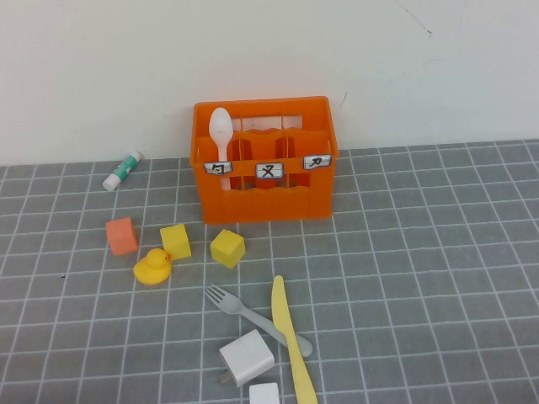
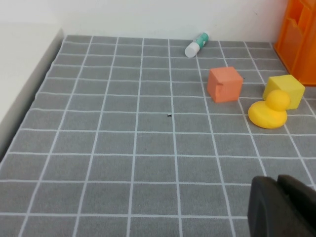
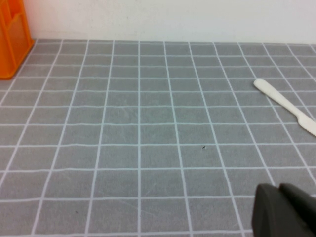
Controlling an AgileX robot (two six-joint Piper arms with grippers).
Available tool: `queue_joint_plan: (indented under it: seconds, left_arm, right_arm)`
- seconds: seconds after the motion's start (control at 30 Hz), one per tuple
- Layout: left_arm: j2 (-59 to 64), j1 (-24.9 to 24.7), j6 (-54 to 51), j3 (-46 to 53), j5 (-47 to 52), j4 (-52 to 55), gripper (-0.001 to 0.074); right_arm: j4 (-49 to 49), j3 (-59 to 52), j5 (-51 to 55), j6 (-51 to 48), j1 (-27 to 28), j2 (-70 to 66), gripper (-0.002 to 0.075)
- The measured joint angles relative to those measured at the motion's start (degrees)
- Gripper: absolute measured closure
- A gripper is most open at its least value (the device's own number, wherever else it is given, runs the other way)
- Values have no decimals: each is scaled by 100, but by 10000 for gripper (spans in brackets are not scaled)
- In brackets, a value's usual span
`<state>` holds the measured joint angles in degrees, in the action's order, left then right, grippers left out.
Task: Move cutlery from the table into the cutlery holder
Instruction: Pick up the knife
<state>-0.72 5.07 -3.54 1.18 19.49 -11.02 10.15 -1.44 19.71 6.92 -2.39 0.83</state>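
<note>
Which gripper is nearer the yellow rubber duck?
Left. The left gripper, shut, is held high and well back from the yellow rubber duck; the right gripper, shut, is on the other side of the orange slatted plastic crate, with the duck outside its view.

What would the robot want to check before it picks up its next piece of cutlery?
1. Pale plastic spoon already standing in the leftmost compartment of the orange slatted plastic crate: ok.
2. Grey plastic fork and yellow plastic knife off the grid-lined grey table: not ok, both lie there.
3. Fork free to lift: not ok, the knife crosses its handle.
4. White square block clear of the fork: cannot tell.
5. Left gripper and right gripper fingers opened: not ok, shut and empty, well above the table.
</note>
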Motion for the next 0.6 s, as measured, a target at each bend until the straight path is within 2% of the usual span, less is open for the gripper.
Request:
queue_joint_plan:
  seconds: [0.6]
  left_arm:
    - [0, 9, -51, 0, -28, 33, 736]
  right_arm:
    - [0, 0, 0, 0, 0, 0, 729]
